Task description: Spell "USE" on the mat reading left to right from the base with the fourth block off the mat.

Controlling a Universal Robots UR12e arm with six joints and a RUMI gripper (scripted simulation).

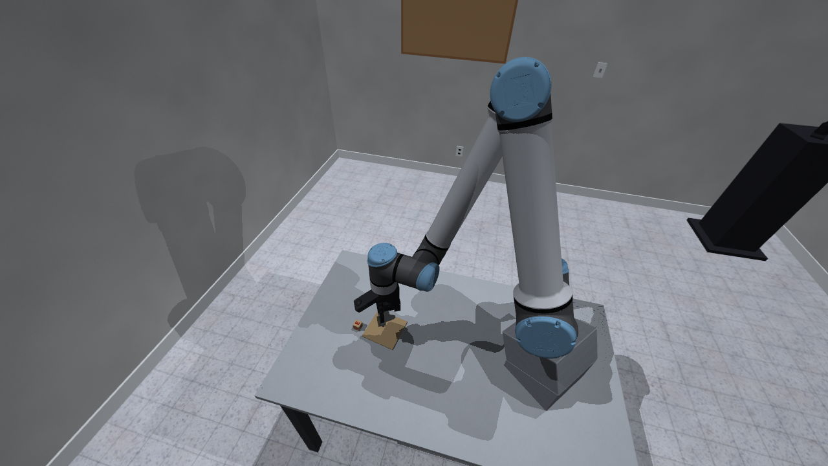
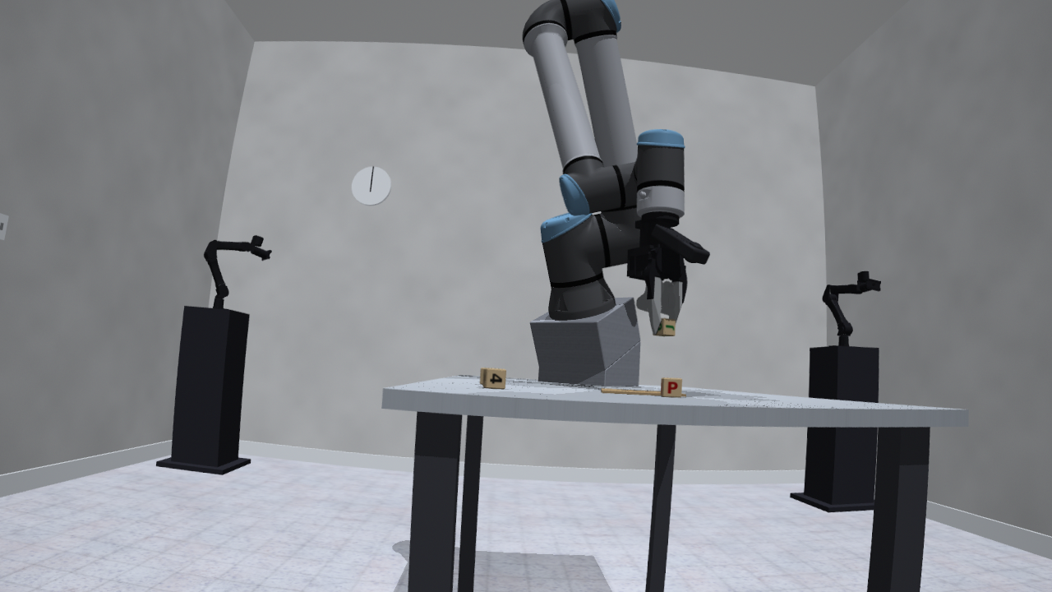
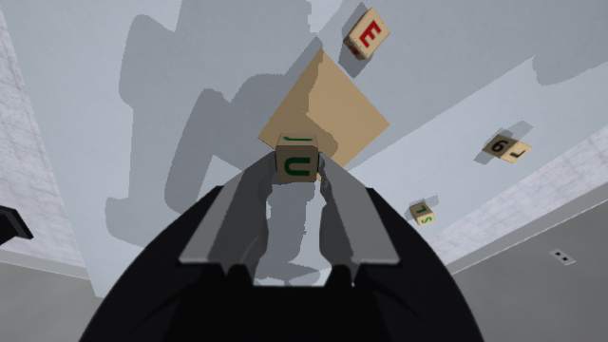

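The gripper [image 3: 296, 177] is clamped on the wooden U block [image 3: 296, 162], hanging above the tan mat's [image 3: 342, 106] near corner, 3 other blocks lying well apart.

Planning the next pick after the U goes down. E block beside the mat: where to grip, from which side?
Take the E block from straight above, gripper on two opposite side faces. It lies flat on the table with E up, just off a corner of the mat, all four sides free. The gripper now holds the U block.
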